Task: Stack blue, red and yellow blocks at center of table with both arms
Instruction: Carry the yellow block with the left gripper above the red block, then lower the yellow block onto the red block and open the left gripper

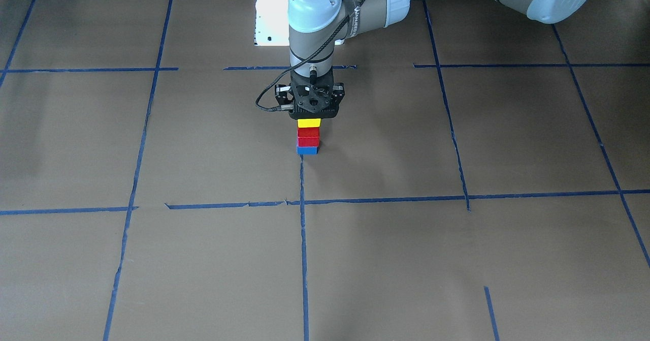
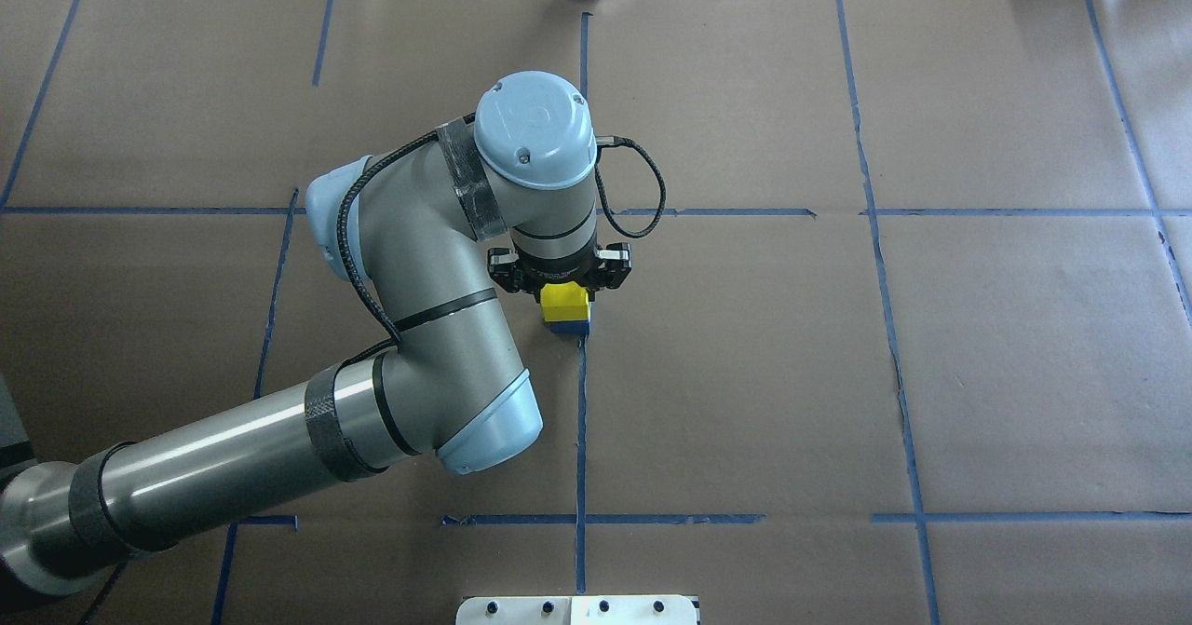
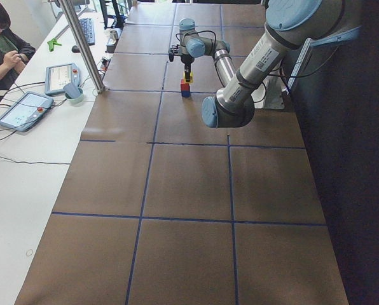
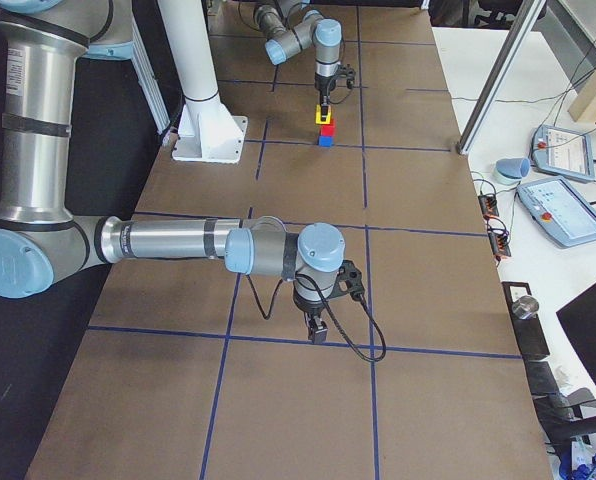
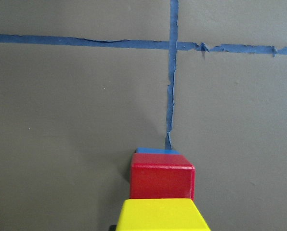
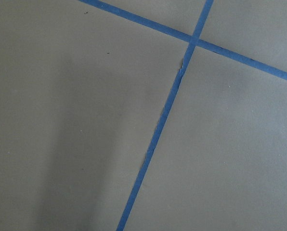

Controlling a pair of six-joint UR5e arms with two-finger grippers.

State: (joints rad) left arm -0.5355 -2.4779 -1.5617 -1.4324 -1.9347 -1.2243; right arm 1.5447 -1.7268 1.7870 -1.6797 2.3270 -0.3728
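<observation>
A blue block (image 1: 307, 150) sits on the table on a blue tape line, with a red block (image 1: 308, 137) on top of it. My left gripper (image 1: 310, 119) points straight down and is shut on a yellow block (image 1: 309, 123), holding it directly over the red block; I cannot tell whether the two touch. The overhead view shows the yellow block (image 2: 563, 302) under the left gripper (image 2: 562, 288), with the blue block's (image 2: 568, 328) edge below it. The left wrist view shows yellow (image 5: 160, 215), red (image 5: 162, 182) and blue (image 5: 157, 150) in line. My right gripper (image 4: 318, 330) hangs low over bare table, far from the stack; I cannot tell whether it is open or shut.
Blue tape lines (image 1: 303, 229) divide the brown table into squares. A white mounting plate (image 1: 269, 16) lies at the robot's base. An operator (image 3: 2, 44) sits by tablets (image 3: 24, 108) on a side desk.
</observation>
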